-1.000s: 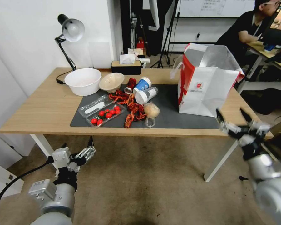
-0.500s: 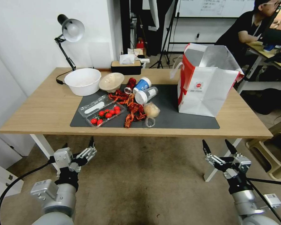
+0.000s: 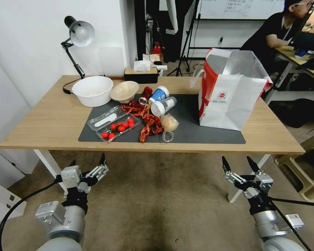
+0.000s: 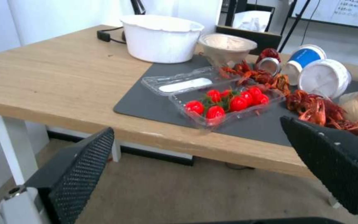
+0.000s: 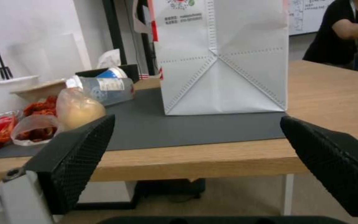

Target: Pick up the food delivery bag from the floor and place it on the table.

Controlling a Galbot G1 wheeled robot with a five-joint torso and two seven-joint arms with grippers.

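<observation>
A large white food delivery bag (image 3: 230,96) with red side panels stands upright on the light-wood surface (image 3: 52,122), near its right end. Its base rests mostly on the right part of a dark grey mat (image 3: 192,122), and its top gapes open, showing silver foil lining. No gripper touches it.

Both arms hang low in front of the surface's near edge, over the stained concrete floor (image 3: 157,202). The left gripper (image 3: 90,167) sits below the near left corner with its fingers spread wide and nothing between them. The right gripper (image 3: 239,165) sits below the near right corner, beside a white leg, with its fingers also spread wide and nothing held.

On the mat's left and middle lie a clear plastic box of cherry tomatoes (image 3: 117,126), a scatter of red crayfish (image 3: 146,120), a small clear bag with a pale bun (image 3: 169,123), two tipped cups (image 3: 162,101) and a red can (image 3: 145,94). A white bowl (image 3: 92,90) and a beige bowl (image 3: 124,91) sit just behind the mat. A desk lamp (image 3: 78,33) and a tissue box (image 3: 141,73) stand along the far edge.
</observation>
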